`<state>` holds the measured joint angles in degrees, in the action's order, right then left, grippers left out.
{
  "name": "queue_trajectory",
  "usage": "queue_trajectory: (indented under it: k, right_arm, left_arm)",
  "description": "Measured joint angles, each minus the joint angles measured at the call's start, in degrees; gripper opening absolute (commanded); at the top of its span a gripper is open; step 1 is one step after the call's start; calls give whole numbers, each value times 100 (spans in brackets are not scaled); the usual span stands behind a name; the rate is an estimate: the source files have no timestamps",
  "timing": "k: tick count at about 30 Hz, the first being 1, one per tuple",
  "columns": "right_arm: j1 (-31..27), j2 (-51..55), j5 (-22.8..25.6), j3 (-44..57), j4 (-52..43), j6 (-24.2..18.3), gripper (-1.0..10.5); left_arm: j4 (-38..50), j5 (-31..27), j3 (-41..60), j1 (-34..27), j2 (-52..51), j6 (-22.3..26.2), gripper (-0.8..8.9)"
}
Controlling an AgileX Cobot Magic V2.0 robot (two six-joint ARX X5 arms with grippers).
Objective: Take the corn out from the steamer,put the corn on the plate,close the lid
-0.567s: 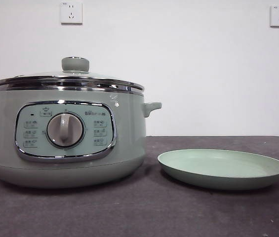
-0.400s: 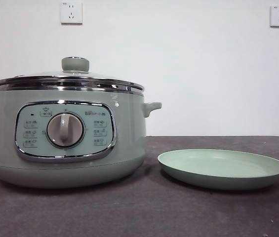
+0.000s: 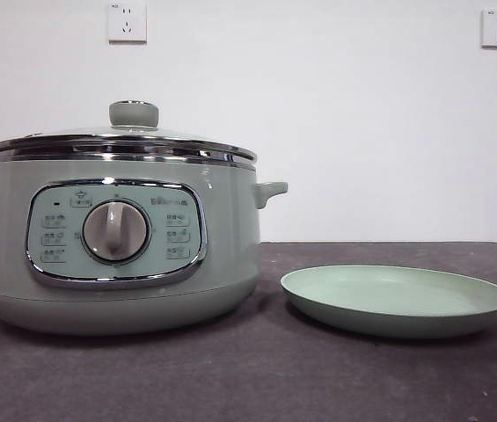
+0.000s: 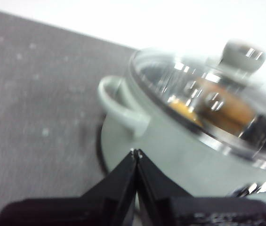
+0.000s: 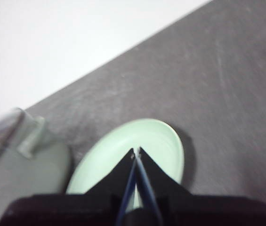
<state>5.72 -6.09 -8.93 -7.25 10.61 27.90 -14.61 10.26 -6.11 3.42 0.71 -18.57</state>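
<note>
The sage-green steamer [image 3: 116, 246] stands at the left of the table with the glass lid [image 3: 120, 139] closed on it, its green knob [image 3: 134, 113] on top. The pale green plate [image 3: 396, 300] lies empty to the steamer's right. In the left wrist view, the corn [image 4: 217, 110] shows as an orange shape through the lid [image 4: 203, 94] inside the steamer [image 4: 170, 141]. My left gripper [image 4: 136, 152] is shut and empty, held back short of the steamer. My right gripper [image 5: 136, 150] is shut and empty, held back short of the plate [image 5: 123, 155]. Neither arm shows in the front view.
The table [image 3: 248, 378] has a dark grey cloth. A white wall with two sockets [image 3: 127, 22] stands behind it. The steamer's edge [image 5: 20, 160] shows beside the plate in the right wrist view.
</note>
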Motion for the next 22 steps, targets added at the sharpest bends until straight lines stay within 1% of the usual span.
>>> queue_trajectory:
  k: [3, 6, 9, 12, 18, 22]
  right_arm:
    - [0, -415, -13, -435, 26, -28, -11]
    - [0, -901, -61, -914, 164, -173, -11]
    - [0, -1453, -396, -1462, 302, -476, -11]
    - [0, -2004, -811, -2039, 424, -756, -11]
    - [0, -3051, -1552, -3112, 1034, -1276, 1]
    - [0, -3698, -2319, -3814, 1700, -1858, 1]
  left_arm:
    - [-48, 0, -363, 0, 142, -17, -8]
    - [-164, 4, -697, 0, 428, -17, -8]
    - [-192, 68, -1027, 0, 828, -17, -8]
    - [-208, 251, -1401, 0, 1287, 52, -8]
    - [-509, 868, -2286, 0, 2365, 485, -8]
    - [-859, 1449, -2887, 0, 3156, 824, -4]
